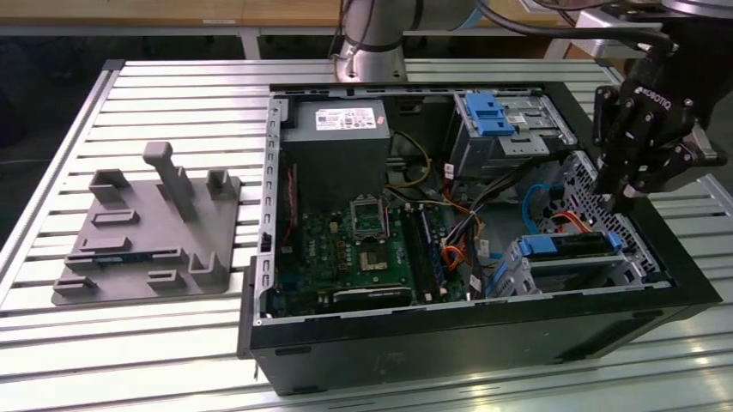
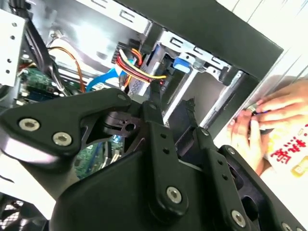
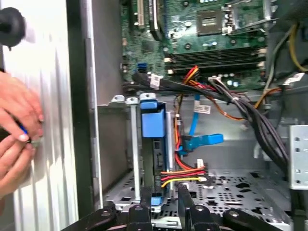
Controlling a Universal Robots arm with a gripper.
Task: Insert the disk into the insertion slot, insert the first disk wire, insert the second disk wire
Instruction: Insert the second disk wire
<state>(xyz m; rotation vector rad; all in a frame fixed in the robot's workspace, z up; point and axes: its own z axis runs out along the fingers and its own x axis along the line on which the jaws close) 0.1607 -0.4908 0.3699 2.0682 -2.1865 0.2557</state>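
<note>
Blue-framed disk [image 1: 567, 247] sits in the grey cage [image 1: 512, 273] at four o'clock of the case [image 1: 458, 342] in the exterior view, gripper [image 1: 624, 204] near its one o'clock. Second wrist view: fingers [image 2: 155, 113] seemingly spread, empty. First wrist view: orange-red wires [image 3: 185, 174] and light-blue cable [image 3: 204, 140] beside the disk.

I see white lettering on the side of the gripper [image 1: 624, 204], a printed label [image 1: 349, 118] on the power supply [image 1: 338, 154], and red characters on a white packet [image 2: 292, 149] beside a person's hand [image 2: 269, 115]. I can read none of it with certainty.
</note>
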